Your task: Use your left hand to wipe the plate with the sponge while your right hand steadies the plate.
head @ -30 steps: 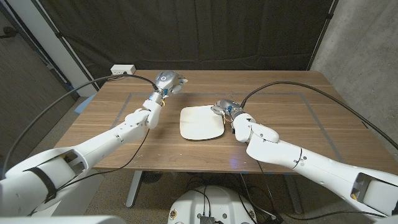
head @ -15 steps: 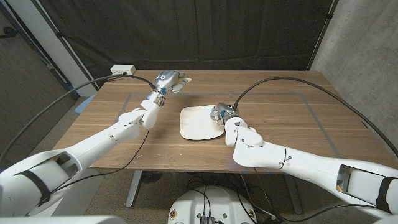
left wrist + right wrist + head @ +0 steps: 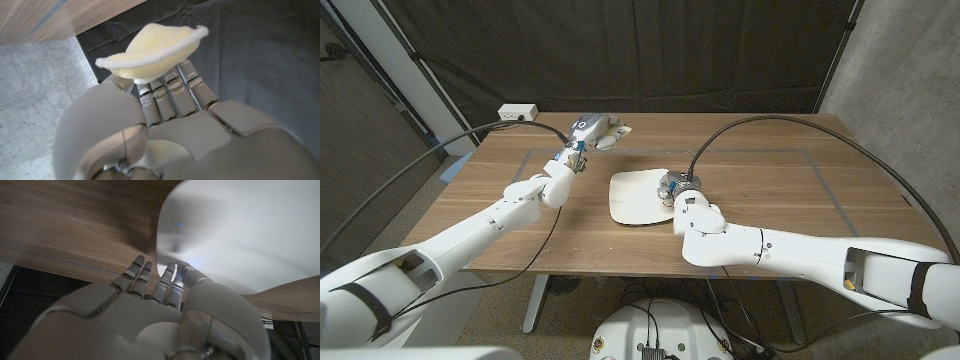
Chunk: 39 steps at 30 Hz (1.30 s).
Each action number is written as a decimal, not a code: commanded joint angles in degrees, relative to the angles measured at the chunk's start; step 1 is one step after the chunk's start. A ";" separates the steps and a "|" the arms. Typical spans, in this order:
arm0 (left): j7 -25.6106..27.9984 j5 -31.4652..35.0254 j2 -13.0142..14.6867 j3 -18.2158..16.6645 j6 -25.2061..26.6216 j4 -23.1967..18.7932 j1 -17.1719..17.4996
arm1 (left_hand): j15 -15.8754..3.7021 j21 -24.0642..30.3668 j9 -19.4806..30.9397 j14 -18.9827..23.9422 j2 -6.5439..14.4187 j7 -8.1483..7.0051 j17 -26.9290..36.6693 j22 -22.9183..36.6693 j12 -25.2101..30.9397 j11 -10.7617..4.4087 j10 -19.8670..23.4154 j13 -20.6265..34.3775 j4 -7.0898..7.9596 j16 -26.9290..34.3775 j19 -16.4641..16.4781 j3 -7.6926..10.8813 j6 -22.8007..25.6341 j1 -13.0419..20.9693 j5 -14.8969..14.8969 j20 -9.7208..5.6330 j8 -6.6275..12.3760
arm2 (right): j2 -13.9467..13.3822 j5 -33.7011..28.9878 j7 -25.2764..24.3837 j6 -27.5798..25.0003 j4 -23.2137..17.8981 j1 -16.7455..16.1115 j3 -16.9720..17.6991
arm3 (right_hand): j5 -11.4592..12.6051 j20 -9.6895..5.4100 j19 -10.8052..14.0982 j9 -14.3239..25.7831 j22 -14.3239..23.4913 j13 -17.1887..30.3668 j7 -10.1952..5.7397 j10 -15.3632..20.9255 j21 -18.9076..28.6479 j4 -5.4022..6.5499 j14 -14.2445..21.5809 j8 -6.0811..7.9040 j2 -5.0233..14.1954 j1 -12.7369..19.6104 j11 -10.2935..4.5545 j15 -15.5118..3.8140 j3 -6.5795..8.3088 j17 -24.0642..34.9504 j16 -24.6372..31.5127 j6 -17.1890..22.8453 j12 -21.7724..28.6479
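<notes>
Right hand [image 3: 672, 186] shifted left, touching plate [image 3: 638, 197].

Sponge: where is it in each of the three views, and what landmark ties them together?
Head view: the sponge is held in the left hand over the table's far left part, away from the plate.
Left wrist view: the sponge sits at the fingers, folded.
Right wrist view: I cannot find it; the right hand is at the plate's rim.
Shared landmark: the wooden table.
</notes>
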 commanded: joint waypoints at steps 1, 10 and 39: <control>-3.26 -1.10 0.15 -1.48 -2.96 -1.04 1.20 | -2.93 0.46 0.12 0.74 0.43 0.73 0.17 0.30 0.34 -0.11 0.35 0.25 -0.10 -0.08 0.51 0.40 1.41 0.70 0.31 -2.75 -0.05 | 0.79 4.48 -1.91 -3.18 1.54 5.37 -5.92 | 0.28 -1.00 0.58 0.13 0.37 0.28 -0.04 1.15 0.76 0.21 0.19 0.63 -0.15 1.46 0.01 -7.43 1.00 0.19 0.46 1.47 0.45; -13.74 -4.17 2.78 -1.76 -7.03 -4.07 1.09 | -2.93 0.69 0.14 0.88 0.36 0.90 0.31 0.29 0.32 -0.02 0.45 0.46 -0.06 -0.25 0.49 0.50 1.53 0.78 0.33 -2.70 -0.14 | -0.70 7.41 -3.66 -2.06 0.54 6.58 -6.56 | -0.53 -0.55 0.61 0.14 0.43 0.30 0.05 2.45 1.13 0.98 0.24 0.94 -1.26 1.32 0.13 -6.93 -0.40 0.17 0.60 2.96 0.82; -11.41 7.11 3.94 -1.49 -17.60 -0.13 2.07 | -2.71 1.67 -0.05 1.83 -0.24 2.67 0.79 0.30 -0.23 0.75 1.81 -0.06 -0.64 -0.50 0.38 0.95 3.25 1.67 0.35 -2.35 -0.45 | -1.86 10.97 -6.26 -1.19 -0.59 8.53 -7.73 | -1.29 -0.12 0.45 0.11 0.37 0.16 0.67 3.07 1.55 1.22 0.17 0.50 -1.78 0.90 0.22 -6.52 -2.59 -0.03 0.51 2.93 0.70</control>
